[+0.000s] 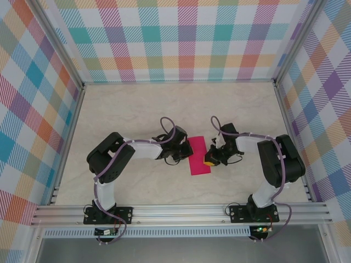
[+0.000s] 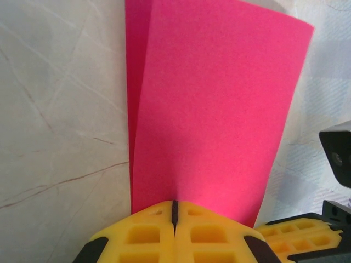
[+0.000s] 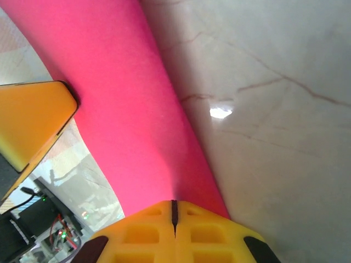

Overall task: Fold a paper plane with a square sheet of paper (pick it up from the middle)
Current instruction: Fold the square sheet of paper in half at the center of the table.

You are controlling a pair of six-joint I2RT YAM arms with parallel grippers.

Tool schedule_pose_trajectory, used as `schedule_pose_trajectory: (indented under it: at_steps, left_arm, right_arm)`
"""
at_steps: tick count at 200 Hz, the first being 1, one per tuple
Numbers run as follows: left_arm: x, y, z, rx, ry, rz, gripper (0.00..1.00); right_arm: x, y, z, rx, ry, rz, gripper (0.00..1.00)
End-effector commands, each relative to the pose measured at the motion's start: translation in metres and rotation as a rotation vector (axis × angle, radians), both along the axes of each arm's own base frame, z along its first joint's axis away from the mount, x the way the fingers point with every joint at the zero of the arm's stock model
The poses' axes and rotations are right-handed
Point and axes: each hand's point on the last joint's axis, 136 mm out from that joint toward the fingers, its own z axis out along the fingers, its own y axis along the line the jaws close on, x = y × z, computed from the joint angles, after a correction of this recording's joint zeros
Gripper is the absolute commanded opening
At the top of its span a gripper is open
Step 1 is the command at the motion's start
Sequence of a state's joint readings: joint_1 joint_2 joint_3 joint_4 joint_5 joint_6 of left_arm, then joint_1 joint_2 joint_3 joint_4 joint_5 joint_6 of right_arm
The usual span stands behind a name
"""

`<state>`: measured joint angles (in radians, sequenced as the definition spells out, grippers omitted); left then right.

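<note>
**Two closed tools, one pink sheet between them at mid-bench.**

Of the two arms, the left one reaches inward, and its left tool (image 1: 180,154) is closed, its two yellow fingers (image 2: 148,235) pressed together on one edge of the single square sheet of paper (image 1: 198,156). In the left wrist view the sheet shows as two layers, doubled over into a tall rectangle. From above it is hard to tell whether it rests on the marbled bench (image 1: 137,109) or hangs just over it. Touching its right edge, the right tool (image 1: 211,159) is likewise shut, its pair of fingers (image 3: 208,235) seemingly pinching the same sheet.
</note>
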<state>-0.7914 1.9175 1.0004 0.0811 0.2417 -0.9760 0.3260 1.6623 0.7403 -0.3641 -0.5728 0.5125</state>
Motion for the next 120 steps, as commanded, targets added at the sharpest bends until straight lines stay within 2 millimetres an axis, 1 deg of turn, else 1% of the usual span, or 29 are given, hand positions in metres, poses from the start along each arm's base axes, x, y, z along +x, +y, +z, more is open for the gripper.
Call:
schedule_pose_trajectory:
  at_steps: [1, 14, 29, 65, 78, 90, 106, 113, 120]
  left_arm:
    - [-0.079, 0.112, -0.097, 0.495, 0.301, 0.029, 0.0]
    - [-0.079, 0.112, -0.097, 0.497, 0.301, 0.03, 0.0]
    - [-0.08, 0.113, -0.098, 0.498, 0.302, 0.03, 0.0]
    - [-0.079, 0.112, -0.098, 0.498, 0.301, 0.03, 0.0]
    - [-0.079, 0.112, -0.097, 0.496, 0.297, 0.027, 0.0]
    - [-0.079, 0.112, -0.097, 0.497, 0.296, 0.025, 0.0]
    - [-0.079, 0.113, -0.096, 0.5, 0.293, 0.022, 0.0]
    - [-0.079, 0.114, -0.096, 0.502, 0.294, 0.023, 0.0]
    - [-0.079, 0.113, -0.095, 0.5, 0.291, 0.021, 0.0]
  right_arm:
    - [-0.023, -0.019, -0.015, -0.11, 0.052, -0.02, 0.0]
    - [-0.029, -0.026, -0.017, -0.146, 0.054, -0.035, 0.0]
    - [-0.034, -0.034, -0.015, -0.185, 0.051, -0.051, 0.0]
    - [-0.04, -0.045, 0.002, -0.221, -0.005, -0.077, 0.0]
    - [-0.037, -0.036, 0.016, -0.156, -0.041, -0.055, 0.0]
    - [-0.029, -0.022, 0.038, -0.069, -0.095, -0.033, 0.0]
    - [-0.014, -0.011, 0.067, 0.008, -0.185, -0.032, 0.01]
    - [-0.009, -0.006, 0.074, 0.032, -0.208, -0.032, 0.02]
    - [-0.004, -0.003, 0.076, 0.036, -0.215, -0.033, 0.02]
